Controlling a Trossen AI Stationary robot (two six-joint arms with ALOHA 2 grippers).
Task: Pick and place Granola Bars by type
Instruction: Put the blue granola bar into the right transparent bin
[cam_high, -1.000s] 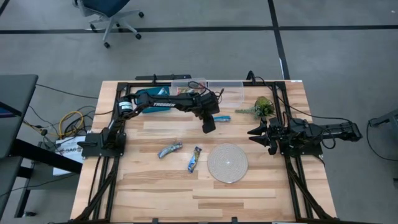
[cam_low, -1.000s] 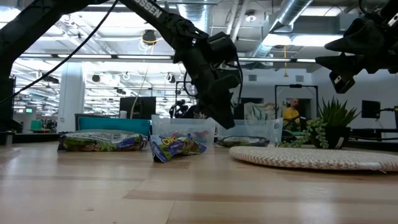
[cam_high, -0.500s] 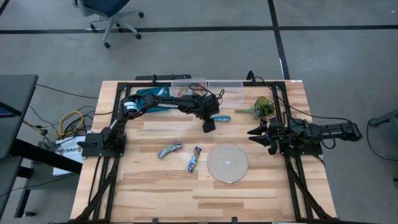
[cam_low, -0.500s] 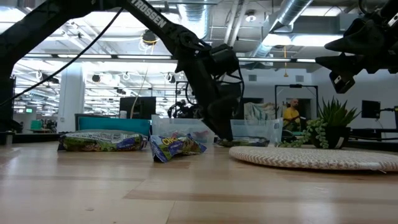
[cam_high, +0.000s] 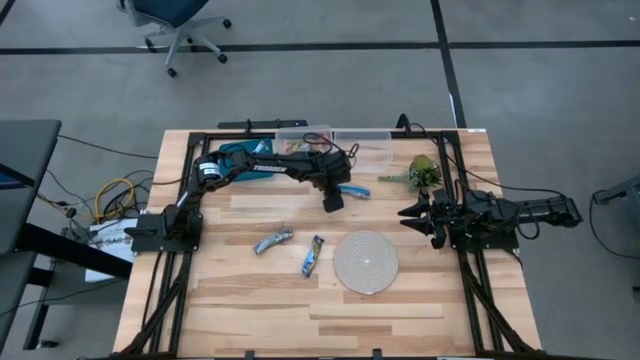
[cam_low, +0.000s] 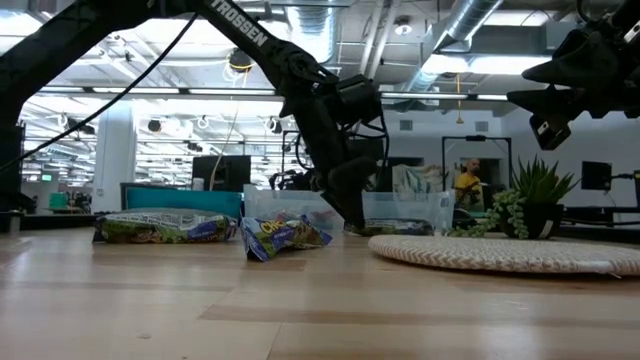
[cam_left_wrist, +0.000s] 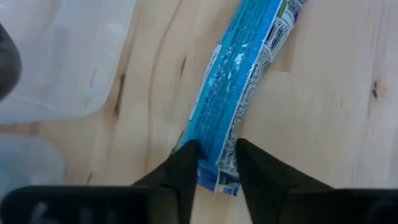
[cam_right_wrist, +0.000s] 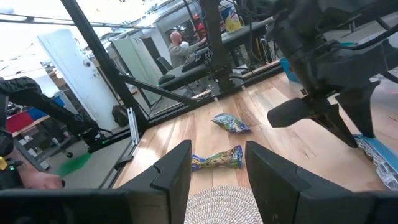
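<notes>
Over the last second our left gripper (cam_high: 333, 202) had drawn back a little toward the bins and sunk closer to the surface (cam_high: 270, 300), while the right arm had not moved. In the left wrist view the two fingers (cam_left_wrist: 180, 171) stood parted on either side of the near end of a blue-and-white granola bar (cam_left_wrist: 233, 93), one finger at each long edge, not yet clenched on it. In the high view that blue bar (cam_high: 354, 190) lay flat just in front of the clear bins (cam_high: 335, 140) at the far edge. Two multicoloured bars (cam_high: 272, 241) and (cam_high: 313, 256) lay well apart from it nearer the middle, beside the round woven mat (cam_high: 365, 261).

We judged the step in hand to be the grasp of the blue bar. To do it well we would lower until the fingertips nearly touched the wood, keep the bar centred between them, and close across its narrow width rather than on the crimped end seal, since a shiny wrapper would probably slip from a pinch on the seal alone. A straight lift before turning toward a bin would keep the bar from dragging.

The right gripper (cam_high: 425, 222) waited at the right side near the plant sprig (cam_high: 420, 172), its fingers (cam_right_wrist: 174, 171) spread and holding nothing.
</notes>
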